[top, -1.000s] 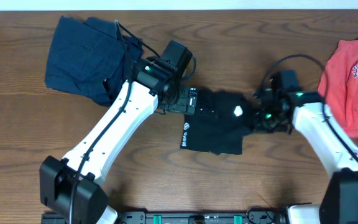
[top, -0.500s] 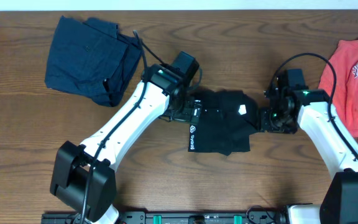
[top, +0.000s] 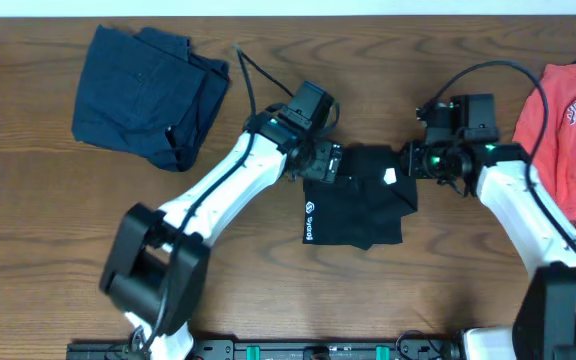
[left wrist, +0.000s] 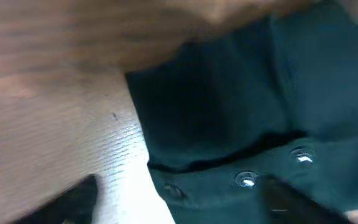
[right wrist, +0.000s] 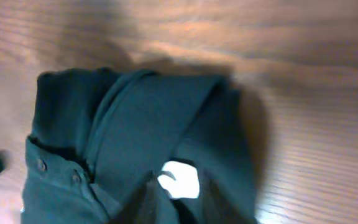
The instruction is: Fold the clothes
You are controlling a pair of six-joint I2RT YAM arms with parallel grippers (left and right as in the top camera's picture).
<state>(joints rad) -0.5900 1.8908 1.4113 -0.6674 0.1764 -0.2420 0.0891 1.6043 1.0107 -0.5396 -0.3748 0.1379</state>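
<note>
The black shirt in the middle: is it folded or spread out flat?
Folded. The black shirt lies as a small layered rectangle, and the right wrist view shows its layers overlapping.

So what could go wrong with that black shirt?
The left end effector and the right end effector sit at the top corners of the black shirt. A tug from either might pull the fold open. The flap near the white tag looks bunched, so the next fold could go crooked.
</note>
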